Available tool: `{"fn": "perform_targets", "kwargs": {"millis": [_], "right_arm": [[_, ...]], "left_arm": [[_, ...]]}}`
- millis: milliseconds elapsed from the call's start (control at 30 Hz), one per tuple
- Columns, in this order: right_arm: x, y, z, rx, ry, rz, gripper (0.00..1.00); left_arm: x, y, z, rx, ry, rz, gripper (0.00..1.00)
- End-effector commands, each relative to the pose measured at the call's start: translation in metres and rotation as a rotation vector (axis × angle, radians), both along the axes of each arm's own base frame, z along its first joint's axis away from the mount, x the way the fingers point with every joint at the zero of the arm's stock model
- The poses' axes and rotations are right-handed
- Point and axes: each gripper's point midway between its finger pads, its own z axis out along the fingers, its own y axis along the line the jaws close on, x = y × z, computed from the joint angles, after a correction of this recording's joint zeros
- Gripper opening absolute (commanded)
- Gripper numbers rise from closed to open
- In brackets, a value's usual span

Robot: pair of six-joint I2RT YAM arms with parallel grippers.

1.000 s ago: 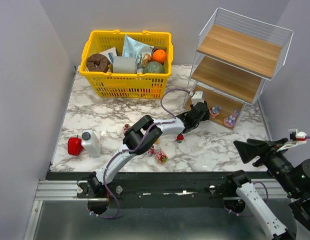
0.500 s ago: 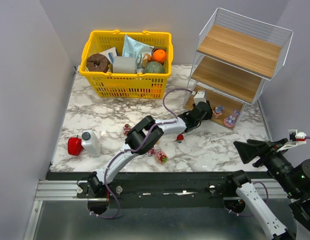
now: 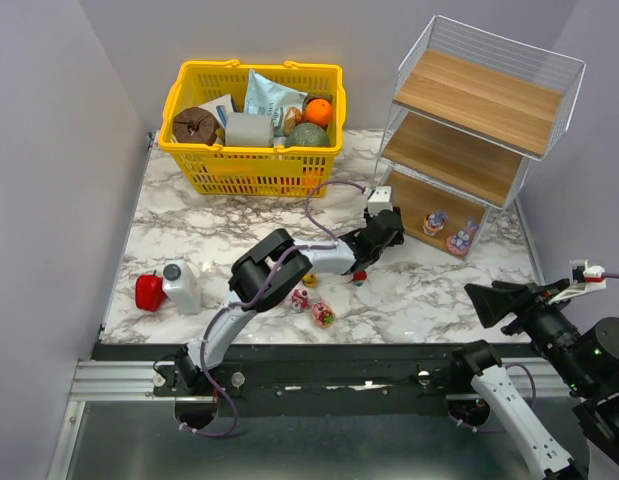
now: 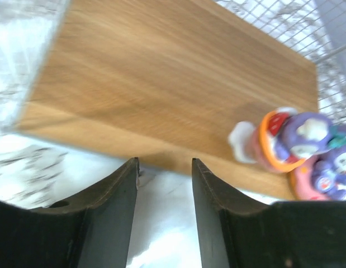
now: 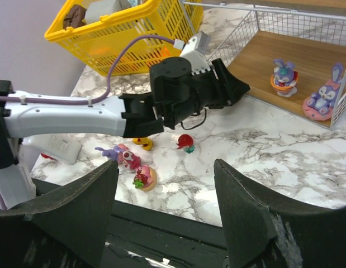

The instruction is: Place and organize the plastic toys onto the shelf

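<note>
Left claw (image 4: 164, 163) open, empty, at the shelf's (image 3: 459, 150) bottom board (image 4: 161, 84).
Two toys (image 3: 435, 221) stand on that board; other toys (image 3: 322, 315) lie on the counter (image 3: 209, 230) beside the left arm (image 3: 319, 258); right claw (image 5: 164, 167) open, empty.

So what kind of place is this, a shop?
Probably a robot lab booth, not a real shop: plain grey walls box in a marble-patterned table, robot arms are bolted to a metal rail, and the yellow plastic basket and white wire shelf look like props.

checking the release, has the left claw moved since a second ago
Yes, the left claw has pulled back leftward, away from the shelf and its bottom board.
</note>
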Motion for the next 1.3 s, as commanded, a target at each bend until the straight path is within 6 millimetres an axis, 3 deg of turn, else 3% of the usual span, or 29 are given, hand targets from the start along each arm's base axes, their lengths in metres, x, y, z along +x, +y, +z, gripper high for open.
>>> {"fn": "perform_targets", "kwargs": {"millis": [0, 133, 167, 233, 267, 367, 467, 500, 567, 633, 667, 700, 767, 800, 1033, 1267], "right_arm": [[0.000, -0.005, -0.016, -0.019, 0.033, -0.024, 0.77], [0.006, 0.001, -0.034, -0.034, 0.089, -0.007, 0.79], [0.008, 0.001, -0.035, -0.036, 0.095, -0.008, 0.79], [0.011, 0.008, -0.042, -0.040, 0.116, 0.024, 0.80], [0.011, 0.011, -0.043, -0.041, 0.114, 0.038, 0.80], [0.015, 0.016, -0.045, -0.036, 0.102, 0.059, 0.80], [0.019, 0.018, -0.048, -0.044, 0.088, 0.069, 0.81], [0.020, 0.018, -0.048, -0.053, 0.083, 0.072, 0.83], [0.020, 0.020, -0.049, -0.068, 0.069, 0.088, 0.93], [0.019, 0.019, -0.045, -0.064, 0.031, 0.089, 0.99], [0.020, 0.019, -0.047, -0.064, 0.026, 0.089, 1.00], [0.020, 0.018, -0.045, -0.063, 0.009, 0.083, 1.00], [0.020, 0.018, -0.045, -0.061, 0.005, 0.083, 1.00], [0.021, 0.018, -0.047, -0.061, 0.010, 0.078, 1.00], [0.029, 0.023, -0.061, -0.066, 0.067, 0.087, 1.00], [0.034, 0.022, -0.066, -0.067, 0.077, 0.071, 1.00]], "left_arm": [[-0.006, 0.038, 0.039, 0.063, -0.076, 0.057, 0.57], [-0.028, 0.073, 0.071, 0.117, -0.135, 0.060, 0.72], [-0.035, 0.083, 0.095, 0.106, -0.159, 0.067, 0.75], [-0.053, 0.104, 0.092, 0.158, -0.157, 0.070, 0.83], [-0.060, 0.118, 0.111, 0.161, -0.169, 0.083, 0.85], [-0.083, 0.152, 0.101, 0.250, -0.129, 0.084, 0.91], [-0.105, 0.194, 0.115, 0.254, -0.081, 0.134, 0.96], [-0.113, 0.209, 0.103, 0.270, -0.048, 0.161, 0.99], [-0.126, 0.236, 0.111, 0.263, -0.041, 0.195, 0.99], [-0.139, 0.262, 0.099, 0.270, -0.019, 0.229, 0.99], [-0.145, 0.273, 0.111, 0.235, -0.032, 0.234, 0.99], [-0.153, 0.283, 0.100, 0.250, -0.018, 0.227, 0.99], [-0.165, 0.301, 0.104, 0.206, -0.004, 0.250, 0.99], [-0.171, 0.311, 0.093, 0.218, 0.009, 0.257, 0.99], [-0.196, 0.349, 0.072, 0.178, 0.055, 0.293, 0.96], [-0.206, 0.346, 0.057, 0.166, 0.086, 0.232, 0.81]]}}
